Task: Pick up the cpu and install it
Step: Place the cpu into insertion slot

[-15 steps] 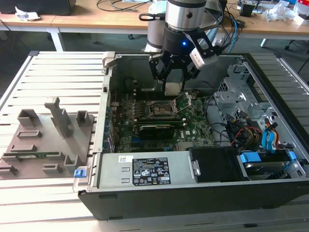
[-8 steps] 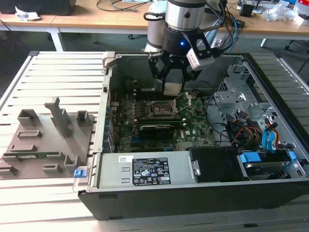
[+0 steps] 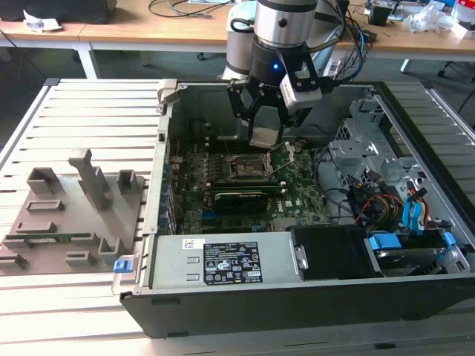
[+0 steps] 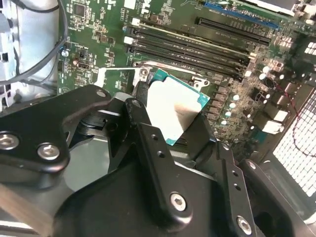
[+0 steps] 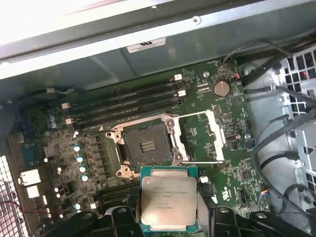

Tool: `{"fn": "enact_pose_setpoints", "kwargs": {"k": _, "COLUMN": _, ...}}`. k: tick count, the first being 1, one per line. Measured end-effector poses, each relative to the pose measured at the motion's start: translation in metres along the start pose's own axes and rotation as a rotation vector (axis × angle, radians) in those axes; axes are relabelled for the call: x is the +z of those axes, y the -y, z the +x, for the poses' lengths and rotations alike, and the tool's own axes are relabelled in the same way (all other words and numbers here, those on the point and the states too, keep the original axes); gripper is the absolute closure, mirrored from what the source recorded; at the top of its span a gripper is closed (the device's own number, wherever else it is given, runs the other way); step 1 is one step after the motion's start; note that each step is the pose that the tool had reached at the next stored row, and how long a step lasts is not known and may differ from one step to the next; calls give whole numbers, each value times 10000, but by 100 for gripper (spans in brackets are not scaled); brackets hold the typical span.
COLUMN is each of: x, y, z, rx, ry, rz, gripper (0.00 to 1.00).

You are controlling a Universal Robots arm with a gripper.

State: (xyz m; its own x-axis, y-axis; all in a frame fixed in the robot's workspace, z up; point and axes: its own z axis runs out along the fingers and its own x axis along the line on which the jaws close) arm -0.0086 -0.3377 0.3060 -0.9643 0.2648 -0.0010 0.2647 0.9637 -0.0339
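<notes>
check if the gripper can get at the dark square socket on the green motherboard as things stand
Probably yes. The dark square socket lies open, its metal frame swung aside, nothing over it. The gripper, shut on the silver-topped square cpu, hangs close by.

Silver-grey cpu (image 5: 169,200) with teal edge, green motherboard (image 5: 237,106), pale grey tray (image 3: 70,216)

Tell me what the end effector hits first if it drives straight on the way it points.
Probably the motherboard at or just beside the open socket. The end effector, shut on the cpu, points down over it, so the cpu would touch first. Depth is unclear.
</notes>
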Motion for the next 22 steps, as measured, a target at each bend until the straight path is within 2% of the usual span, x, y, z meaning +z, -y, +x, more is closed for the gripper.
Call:
{"fn": "enact_pose_setpoints", "kwargs": {"k": 2, "x": 2, "y": 0, "z": 0, "rx": 507, "ry": -17, "rz": 1, "gripper": 45}}
{"fn": "enact_pose_setpoints", "kwargs": {"k": 6, "x": 5, "y": 0, "z": 0, "rx": 1186, "ry": -39, "rz": 3, "gripper": 45}}
{"fn": "enact_pose_setpoints", "kwargs": {"k": 14, "x": 8, "y": 0, "z": 0, "rx": 2266, "ry": -76, "rz": 4, "gripper": 45}}
{"fn": "enact_pose_setpoints", "kwargs": {"k": 19, "x": 10, "y": 0, "z": 0, "rx": 3280, "ry": -110, "rz": 5, "gripper": 45}}
{"fn": "enact_pose_setpoints", "kwargs": {"k": 22, "x": 11, "y": -1, "z": -1, "rx": 3730, "ry": -126, "rz": 5, "gripper": 45}}
